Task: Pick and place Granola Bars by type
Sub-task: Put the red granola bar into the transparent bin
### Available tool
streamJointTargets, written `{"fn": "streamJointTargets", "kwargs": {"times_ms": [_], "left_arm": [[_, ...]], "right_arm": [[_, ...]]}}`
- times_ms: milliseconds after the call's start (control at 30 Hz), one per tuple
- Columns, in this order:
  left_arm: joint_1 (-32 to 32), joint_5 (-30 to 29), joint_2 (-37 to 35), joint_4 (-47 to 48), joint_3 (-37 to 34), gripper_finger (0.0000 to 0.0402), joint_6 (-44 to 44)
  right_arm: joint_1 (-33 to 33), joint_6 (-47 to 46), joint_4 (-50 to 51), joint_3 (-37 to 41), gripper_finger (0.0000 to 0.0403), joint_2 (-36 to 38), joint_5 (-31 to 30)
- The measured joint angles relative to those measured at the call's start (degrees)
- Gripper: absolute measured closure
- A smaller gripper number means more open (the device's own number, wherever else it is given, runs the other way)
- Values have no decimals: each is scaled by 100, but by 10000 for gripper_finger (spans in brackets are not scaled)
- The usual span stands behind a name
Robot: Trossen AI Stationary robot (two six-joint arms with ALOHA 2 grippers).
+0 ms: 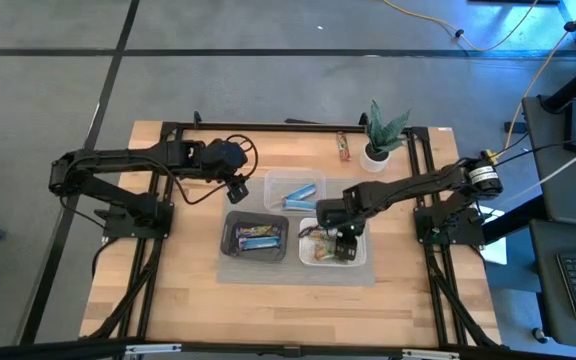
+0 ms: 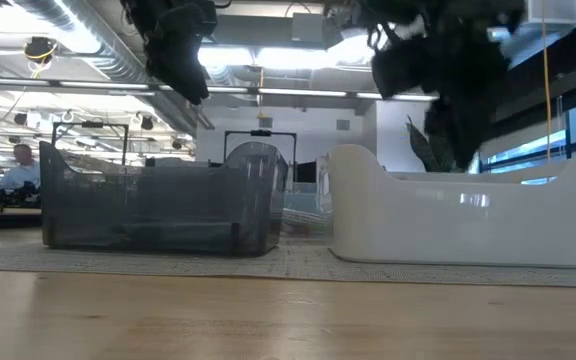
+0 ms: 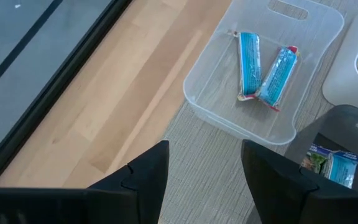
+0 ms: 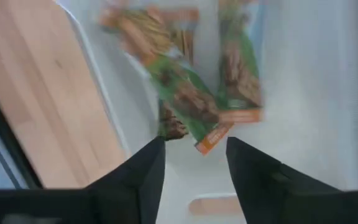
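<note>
Green bars [image 4: 194, 93] lie below the right tool [image 4: 194, 163], fingers apart over the white tray [image 1: 358, 262], so lift straight up, unhurried.

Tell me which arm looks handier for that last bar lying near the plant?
Probably the right. Its hand hovers open over the white plastic tray, nearer the brown wrapped bar beside the potted green plant than the left hand.

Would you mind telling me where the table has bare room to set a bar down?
Bare wood runs along the table's front edge, below the black tray and white tray. The middle is crowded: those trays, the clear tray and the right gripper above the white tray. The left gripper hovers beside the clear tray.
</note>
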State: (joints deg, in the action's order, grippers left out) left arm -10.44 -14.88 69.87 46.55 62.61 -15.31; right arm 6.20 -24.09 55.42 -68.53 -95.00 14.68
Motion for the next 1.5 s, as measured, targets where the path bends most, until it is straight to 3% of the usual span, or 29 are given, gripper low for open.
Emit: {"fn": "streamJointTargets", "kwargs": {"times_ms": [100, 267, 467, 800, 1167, 1500], "left_arm": [[0, 0, 0, 6, 0, 209, 84], [0, -1, 0, 19, 0, 210, 151], [0, -2, 0, 19, 0, 209, 154], [-4, -3, 0, -5, 0, 209, 810], [-11, -6, -1, -5, 0, 209, 943], [-11, -6, -2, -6, 0, 209, 1308]], "right_arm": [[-190, -144, 194, -407, 226, 162, -85], [-535, -749, 355, -947, 225, 462, -932], [-738, -333, -247, -1384, 225, 488, -1549], [-1630, -841, -727, -1366, 225, 405, -3707], [-2732, -407, -985, -1368, 212, 296, -3585], [-3123, 246, -1108, -1368, 103, 119, -3585]]}}
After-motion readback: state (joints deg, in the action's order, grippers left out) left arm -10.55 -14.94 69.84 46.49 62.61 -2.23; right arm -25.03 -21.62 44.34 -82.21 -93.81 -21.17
